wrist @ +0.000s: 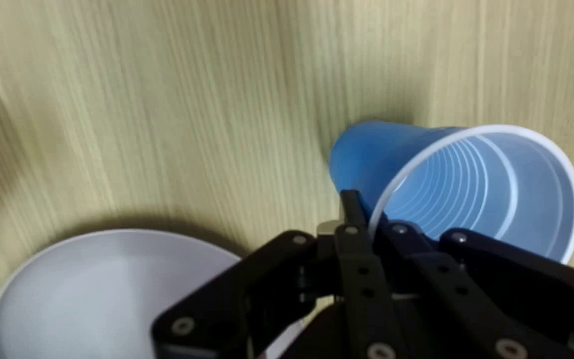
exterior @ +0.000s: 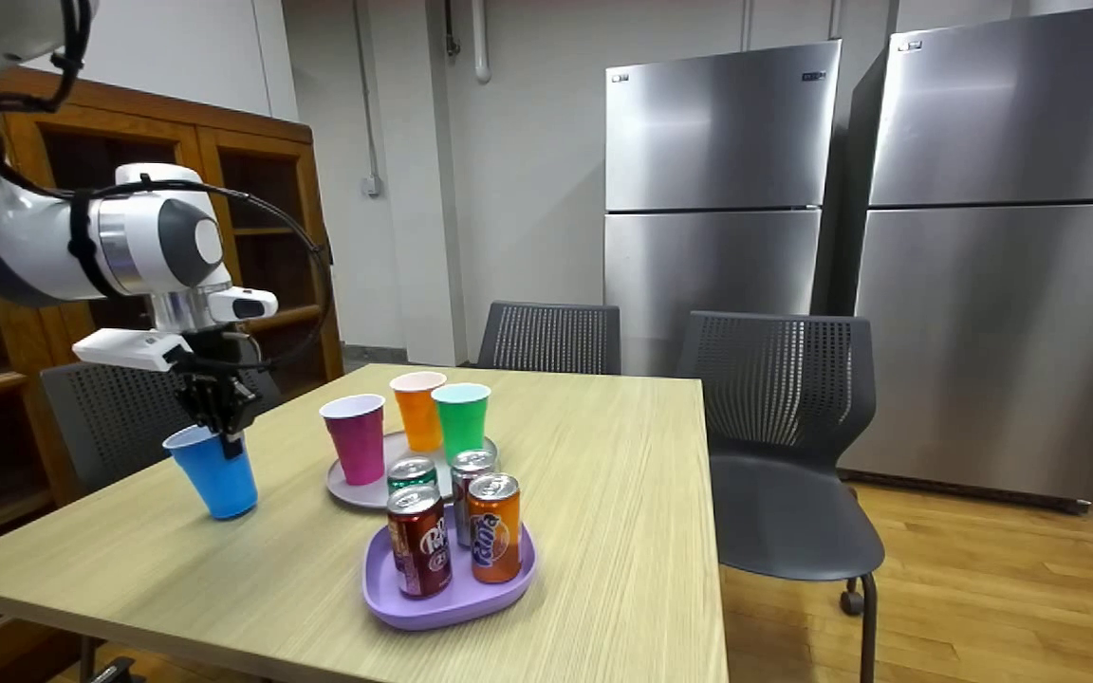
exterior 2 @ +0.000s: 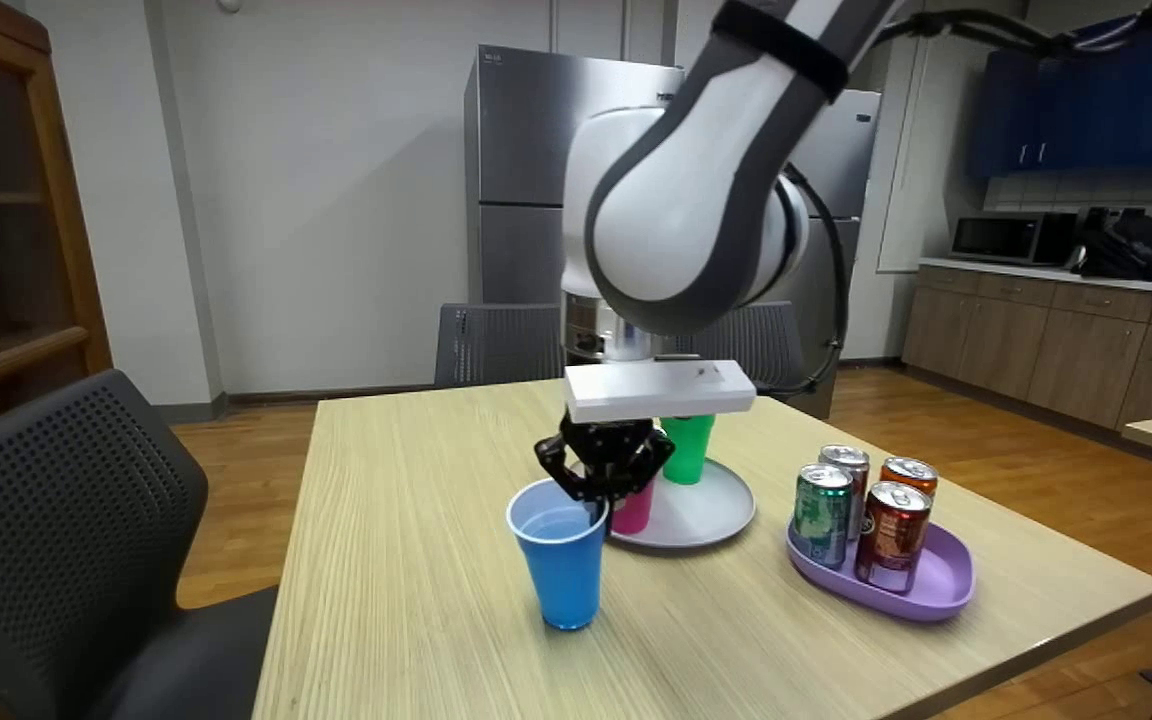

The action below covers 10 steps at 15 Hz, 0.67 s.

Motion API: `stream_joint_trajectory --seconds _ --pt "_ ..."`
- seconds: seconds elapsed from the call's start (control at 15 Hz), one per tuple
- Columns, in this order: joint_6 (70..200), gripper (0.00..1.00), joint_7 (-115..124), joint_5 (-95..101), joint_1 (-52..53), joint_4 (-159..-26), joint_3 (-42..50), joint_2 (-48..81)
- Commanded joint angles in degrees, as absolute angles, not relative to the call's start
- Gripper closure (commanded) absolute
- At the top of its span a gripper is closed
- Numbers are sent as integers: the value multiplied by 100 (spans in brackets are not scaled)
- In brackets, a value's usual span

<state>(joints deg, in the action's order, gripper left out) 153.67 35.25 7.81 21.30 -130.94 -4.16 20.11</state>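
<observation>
My gripper (exterior: 231,442) is shut on the wall of a blue cup (exterior: 214,479) at its rim. In the wrist view, one finger (wrist: 352,204) lies along the outside of the blue cup (wrist: 361,154), while the other reaches inside, with the white rim pinched between them. The cup leans, mouth tipped away from the grey plate, in both exterior views. Its base is at or just above the table; I cannot tell whether it touches. Pale ridged inner walls show, but part of the inside is hidden by the gripper (exterior 2: 598,505).
A grey plate (exterior: 345,493) holds a magenta cup (exterior: 357,441), an orange cup (exterior: 420,417) and a green cup (exterior: 463,422). Nearby, a purple tray (exterior: 433,615) carries several soda cans, including a Dr Pepper can (exterior: 418,541). Chairs (exterior 2: 66,530) stand around the table (exterior 2: 406,600).
</observation>
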Motion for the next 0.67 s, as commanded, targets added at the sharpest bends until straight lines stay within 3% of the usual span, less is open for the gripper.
stream_joint_trajectory --seconds 0.0,0.6 --pt "15897 99 3379 607 1806 -14237 -283 1197" --pt "16364 99 3355 571 1053 -15390 68 222"
